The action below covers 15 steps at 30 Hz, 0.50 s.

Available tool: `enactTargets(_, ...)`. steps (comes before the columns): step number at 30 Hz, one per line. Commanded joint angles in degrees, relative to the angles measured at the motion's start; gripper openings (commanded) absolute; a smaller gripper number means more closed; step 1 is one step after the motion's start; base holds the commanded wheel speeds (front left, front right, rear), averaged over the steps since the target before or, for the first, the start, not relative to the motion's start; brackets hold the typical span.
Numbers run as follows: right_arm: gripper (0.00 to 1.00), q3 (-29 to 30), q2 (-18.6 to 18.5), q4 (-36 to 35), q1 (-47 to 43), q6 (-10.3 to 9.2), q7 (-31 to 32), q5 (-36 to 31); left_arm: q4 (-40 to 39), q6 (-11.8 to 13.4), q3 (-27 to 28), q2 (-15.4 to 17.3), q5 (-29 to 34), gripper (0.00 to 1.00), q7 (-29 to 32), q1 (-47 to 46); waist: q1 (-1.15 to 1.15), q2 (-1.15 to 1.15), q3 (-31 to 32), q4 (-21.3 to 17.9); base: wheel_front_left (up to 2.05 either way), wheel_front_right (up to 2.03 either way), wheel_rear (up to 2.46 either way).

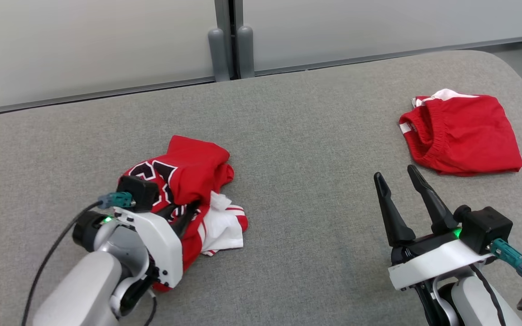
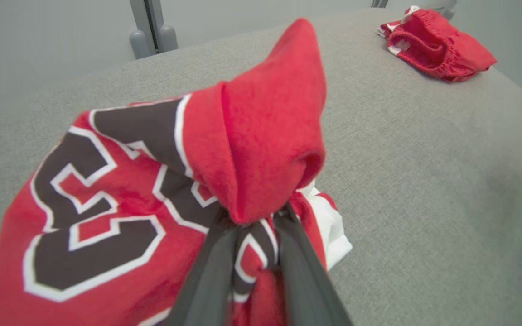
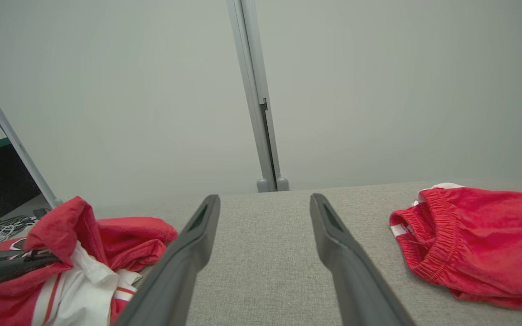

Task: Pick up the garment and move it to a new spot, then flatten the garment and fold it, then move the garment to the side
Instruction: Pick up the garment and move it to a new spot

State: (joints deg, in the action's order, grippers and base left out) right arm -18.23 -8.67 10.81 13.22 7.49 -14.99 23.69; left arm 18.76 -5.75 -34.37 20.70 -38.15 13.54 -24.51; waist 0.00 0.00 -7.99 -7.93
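Figure: release stage of the garment task. The left claw (image 2: 253, 219) is opening on a bunched fold of the red jersey T-shirt (image 1: 188, 165), which is lying crumpled at the lower left of the head view on the grey worktop (image 1: 306, 136). In the left wrist view a peak of red cloth is standing up just above the pinched spot. The right claw (image 1: 393, 173) is hovering at the lower right with its fingers spread apart and nothing between them. The step in hand appears to be the release. It is best done by spreading the fingers until the folds are free of them, then drawing the claw clear of the bundle. Dragging is to be avoided, since the coarse woven covering is likely gripping the cloth. The pinch seems to be taking several layers, so a slow opening is advisable. The jersey is showing a soft, matte, slightly fleecy knit with black numerals outlined in white, and a white sleeve (image 1: 222, 226) with red-and-white striped trim is spilling out at the bundle's right edge. Red shorts (image 1: 465, 136) with a gathered elastic waistband are lying well apart at the upper right and should be left undisturbed.
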Motion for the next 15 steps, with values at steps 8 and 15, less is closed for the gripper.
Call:
enactTargets(8, 1.0, -0.3, -0.7, 1.3, -1.4, 0.01, -0.3, 0.2, 2.4, -1.0, -1.5, -1.6, 1.7, 1.0, -7.8, -1.2, 0.0, 0.0, 4.0, 2.4, 0.0, 0.0, 0.0)
enactTargets(15, 1.0, 0.3, -1.0, 1.8, -3.1, 0.01, -0.3, 0.4, -3.6, 1.6, -1.0, 0.6, 2.4, 1.0, -7.8, 1.8, 0.0, 0.0, 7.1, 4.3, 0.0, 0.0, 0.0)
